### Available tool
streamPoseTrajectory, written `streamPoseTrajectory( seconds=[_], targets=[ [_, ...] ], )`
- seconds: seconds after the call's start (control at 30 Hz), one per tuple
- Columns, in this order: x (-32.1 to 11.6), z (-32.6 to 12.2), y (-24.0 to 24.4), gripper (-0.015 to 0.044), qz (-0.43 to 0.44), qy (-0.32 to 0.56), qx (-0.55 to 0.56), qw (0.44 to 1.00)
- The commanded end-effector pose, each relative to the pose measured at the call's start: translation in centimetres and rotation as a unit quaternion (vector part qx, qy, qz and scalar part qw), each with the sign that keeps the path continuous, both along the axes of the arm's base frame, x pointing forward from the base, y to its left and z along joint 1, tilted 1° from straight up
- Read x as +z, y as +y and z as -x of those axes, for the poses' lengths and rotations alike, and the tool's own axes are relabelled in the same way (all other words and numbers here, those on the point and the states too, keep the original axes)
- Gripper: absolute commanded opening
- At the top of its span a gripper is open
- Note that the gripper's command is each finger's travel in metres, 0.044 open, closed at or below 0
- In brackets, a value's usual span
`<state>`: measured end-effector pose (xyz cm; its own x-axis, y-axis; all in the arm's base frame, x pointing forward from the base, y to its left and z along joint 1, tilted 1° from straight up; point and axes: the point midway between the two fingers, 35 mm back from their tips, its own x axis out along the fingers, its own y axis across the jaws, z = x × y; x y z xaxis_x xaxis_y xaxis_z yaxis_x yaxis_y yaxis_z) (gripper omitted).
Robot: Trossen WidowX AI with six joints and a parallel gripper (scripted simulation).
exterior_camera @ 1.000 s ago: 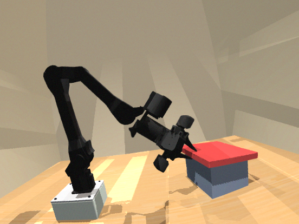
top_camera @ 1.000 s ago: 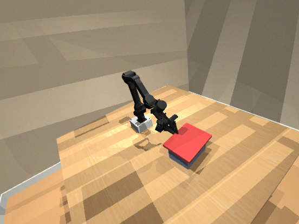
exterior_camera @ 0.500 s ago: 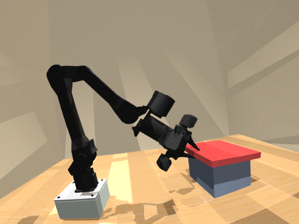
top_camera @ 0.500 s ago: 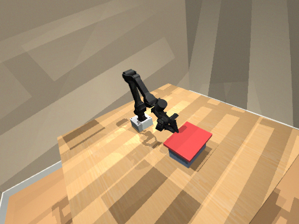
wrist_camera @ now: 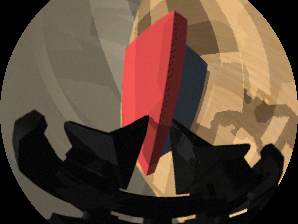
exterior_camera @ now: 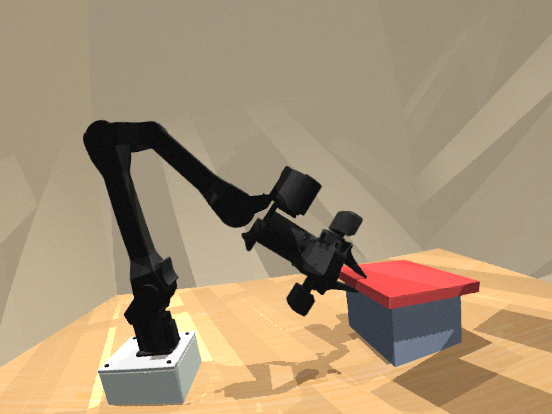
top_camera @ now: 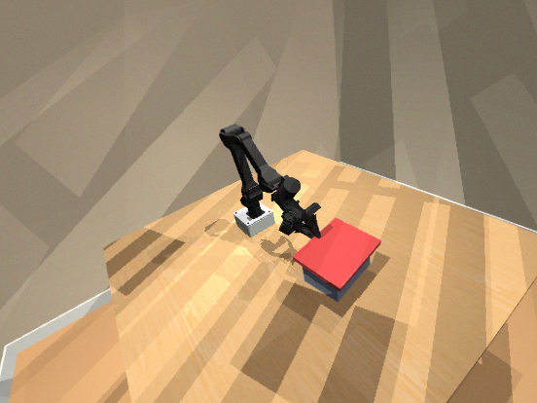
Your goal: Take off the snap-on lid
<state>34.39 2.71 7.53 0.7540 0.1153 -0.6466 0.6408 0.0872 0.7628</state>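
The red lid (top_camera: 338,253) (exterior_camera: 410,280) (wrist_camera: 147,75) lies right side up on top of the blue-grey storage box (top_camera: 323,284) (exterior_camera: 425,327) (wrist_camera: 194,85), its rim overhanging the walls. It looks about level, and no clear gap shows between lid and box. The box stands upright on the table. My gripper (top_camera: 319,237) (exterior_camera: 361,283) (wrist_camera: 159,120) is shut on the lid's edge on the side towards the arm's base, reaching in at a downward slant. One finger is over the top face and the other is below the rim. The lower fingertip's exact contact is hidden.
The arm's white base block (top_camera: 258,224) (exterior_camera: 145,382) stands on the wooden table (top_camera: 195,302) (exterior_camera: 280,350), a short way from the box. The table's right edge shows in the top view, beyond the box.
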Motion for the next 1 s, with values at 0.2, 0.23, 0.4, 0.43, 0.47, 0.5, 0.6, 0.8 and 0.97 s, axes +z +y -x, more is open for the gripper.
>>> streamPoseTrajectory(
  seconds=[0.2,0.23,0.4,0.43,0.47,0.5,0.6,0.8,0.97],
  targets=[
    [1.6,-0.2,0.0,0.0000,0.000,-0.004,-0.002,1.000],
    [1.7,-0.3,0.0,0.0000,0.000,-0.004,-0.002,1.000],
    [2.4,-0.4,0.0,0.0000,0.000,-0.004,-0.002,1.000],
    [2.5,-0.4,0.0,0.0000,0.000,-0.004,-0.002,1.000],
    [2.6,-0.4,0.0,0.0000,0.000,-0.004,-0.002,1.000],
    [2.8,-0.5,0.0,0.0000,0.000,-0.004,-0.002,1.000],
    [3.2,-0.6,0.0,0.0000,0.000,-0.004,-0.002,1.000],
    [4.0,-0.8,0.1,0.0000,0.000,-0.004,-0.002,1.000],
    [4.6,-1.1,0.1,0.0000,0.000,-0.004,-0.002,1.000]
  ],
)
